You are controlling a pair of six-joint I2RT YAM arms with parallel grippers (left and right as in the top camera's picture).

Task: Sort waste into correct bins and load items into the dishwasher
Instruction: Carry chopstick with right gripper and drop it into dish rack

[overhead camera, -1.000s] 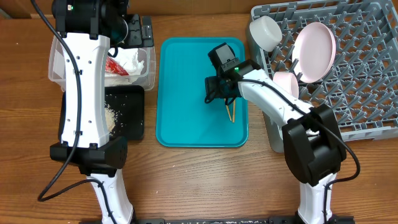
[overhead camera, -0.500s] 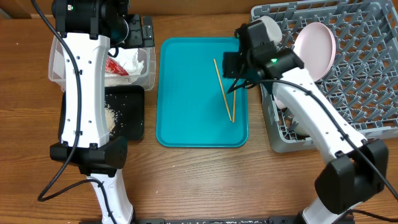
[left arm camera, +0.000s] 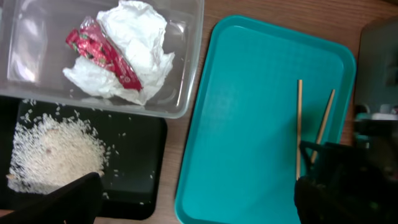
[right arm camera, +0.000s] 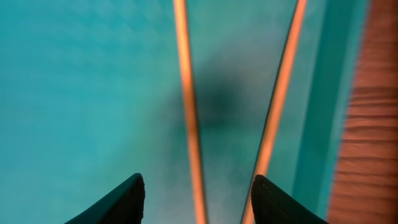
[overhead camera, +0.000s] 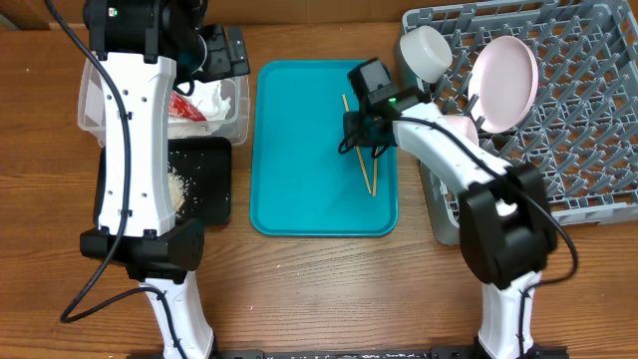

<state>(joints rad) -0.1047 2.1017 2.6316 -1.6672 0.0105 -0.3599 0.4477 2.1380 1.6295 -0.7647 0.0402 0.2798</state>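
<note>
Overhead, the two chopsticks are seen lying on the right half of the teal tray, drawing closer together toward its near edge. The right gripper is lowered over their middle. The dish rack is set just off the tray's right edge, and the left gripper is held beyond its far left corner. The spread of either claw cannot be told from this view.

Left wrist view: what the left arm hides overhead is shown here. The red wrapper and napkin are seen in the clear tub left of the tray, and the rice in the black tray. One dark finger is seen at the frame's lower left corner, far out, so this claw is judged spread wide and empty.

Right wrist view: only here is the grasp made plain. The dark fingertips are parted, only the left stick is bracketed between them, the right one runs under the right fingertip, and nothing is pinched yet. The sticks are judged light, stiff and smooth, so they are likely to roll or skate on the slick tray. They are best taken together near mid-length, so that neither end droops, with the tips pressed down to the tray surface.
</note>
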